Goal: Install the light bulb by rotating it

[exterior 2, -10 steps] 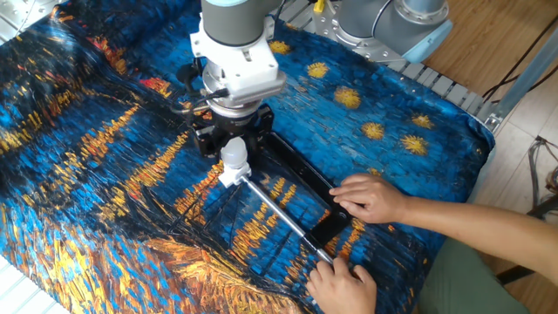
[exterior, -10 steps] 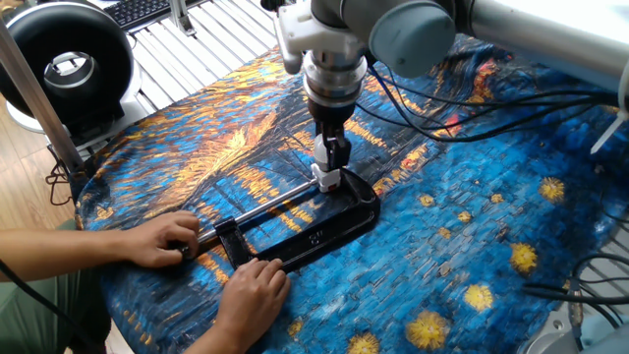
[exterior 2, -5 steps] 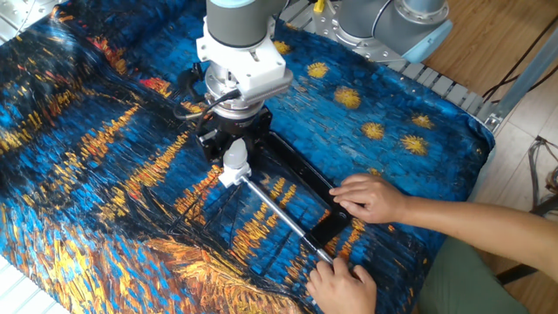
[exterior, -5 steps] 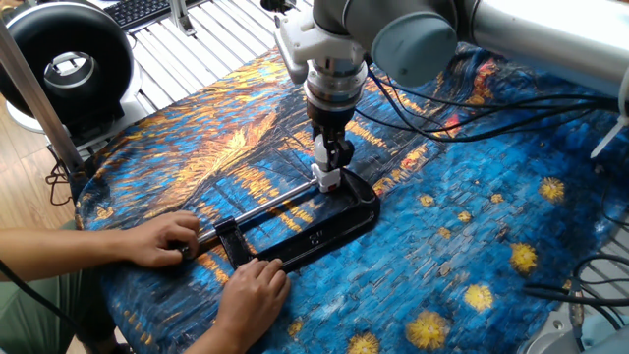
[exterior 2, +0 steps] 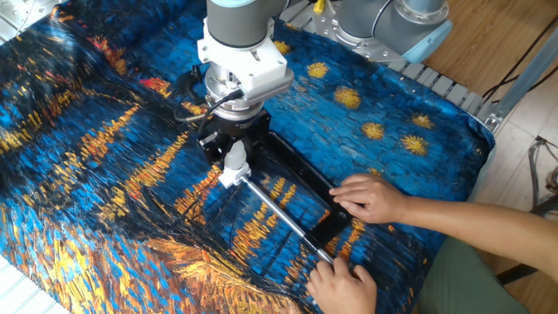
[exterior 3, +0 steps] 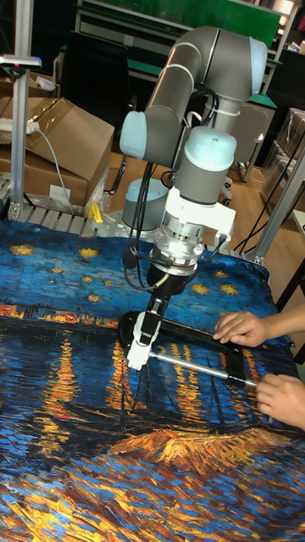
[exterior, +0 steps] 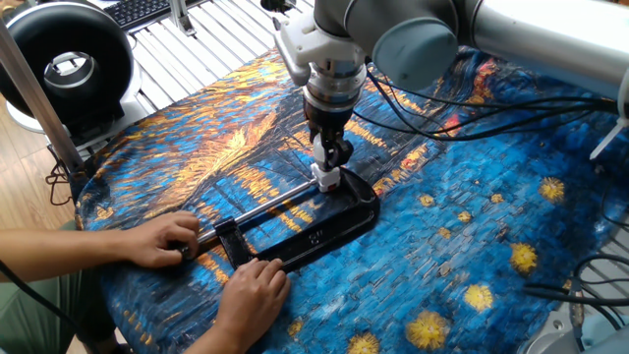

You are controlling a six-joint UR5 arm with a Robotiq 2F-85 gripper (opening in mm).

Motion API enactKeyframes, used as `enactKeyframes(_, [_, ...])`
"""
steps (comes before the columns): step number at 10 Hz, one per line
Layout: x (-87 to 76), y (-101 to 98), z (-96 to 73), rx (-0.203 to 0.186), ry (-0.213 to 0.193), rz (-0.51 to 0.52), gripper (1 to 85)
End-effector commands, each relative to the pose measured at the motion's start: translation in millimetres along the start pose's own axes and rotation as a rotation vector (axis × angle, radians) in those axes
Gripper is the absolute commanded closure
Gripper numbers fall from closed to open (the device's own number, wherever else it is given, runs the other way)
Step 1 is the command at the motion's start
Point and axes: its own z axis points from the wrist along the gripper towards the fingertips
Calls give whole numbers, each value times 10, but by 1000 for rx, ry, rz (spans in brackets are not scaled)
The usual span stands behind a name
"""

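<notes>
The gripper (exterior 2: 234, 150) stands straight above the white socket block (exterior 2: 229, 177), its black fingers closed around the light bulb (exterior 2: 234, 157), which sits upright in the socket at the far end of the black clamp (exterior: 324, 226). Over the last second the wrist has turned slightly while the bulb kept its place, so threading appears underway. A person's hands (exterior 2: 370, 199) steady the clamp's near end.

My black two-finger pincer (exterior 2: 233, 150) has turned a little about the small white frosted light bulb (exterior 2: 234, 158) since a second ago.
</notes>
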Motion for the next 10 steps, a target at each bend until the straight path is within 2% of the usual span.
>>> enactKeyframes(1, [-14,30,7,-9,-15,33,330])
enactKeyframes(3, [-37,85,31,-21,-29,95,373])
enactKeyframes(6, [-6,117,-9,-28,-18,160,420])
enactKeyframes(8, [20,89,-34,-36,-8,242,453])
enactKeyframes(9, [34,49,0,-41,-10,319,453])
enactKeyframes(10, [2,62,59,-53,-32,437,457])
